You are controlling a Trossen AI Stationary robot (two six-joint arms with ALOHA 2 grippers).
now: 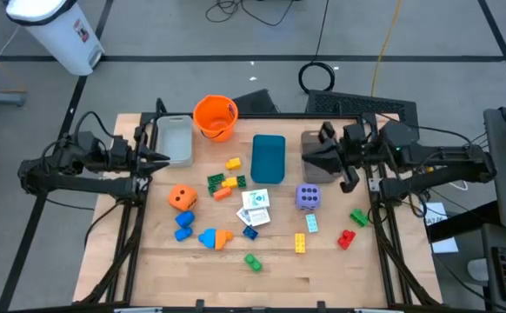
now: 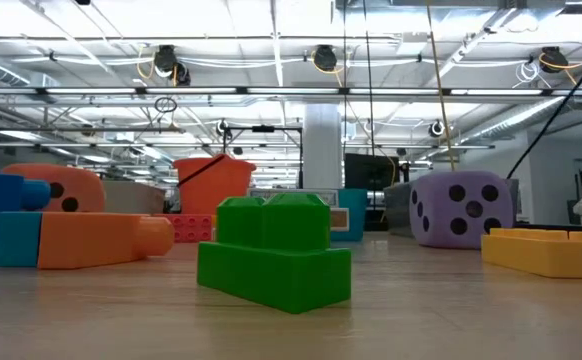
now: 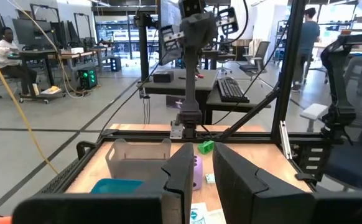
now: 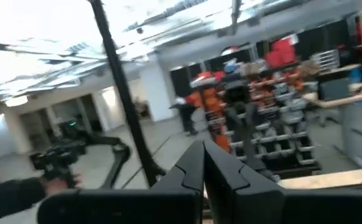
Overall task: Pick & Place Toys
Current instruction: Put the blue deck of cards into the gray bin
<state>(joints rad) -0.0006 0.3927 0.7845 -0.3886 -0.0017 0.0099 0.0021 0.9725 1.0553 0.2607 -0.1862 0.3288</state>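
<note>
1. The left gripper (image 1: pixel 160 158) waits at the surface's left edge, jaws nearly together, empty.
2. The right gripper (image 1: pixel 309 157) hangs over the grey tray (image 1: pixel 313 143), jaws pressed together.
3. The toys (image 1: pixel 236 185) lie scattered mid-surface.

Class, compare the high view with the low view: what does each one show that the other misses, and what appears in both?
Only the high view shows both arms parked at the table's sides, the left gripper slightly open and the right gripper shut, plus the teal tray, the white printed cards and the red brick.

Only the low view shows the ceiling lights and the room behind the table.

Both show the orange bucket, the purple die, the orange die and the near green brick.
</note>
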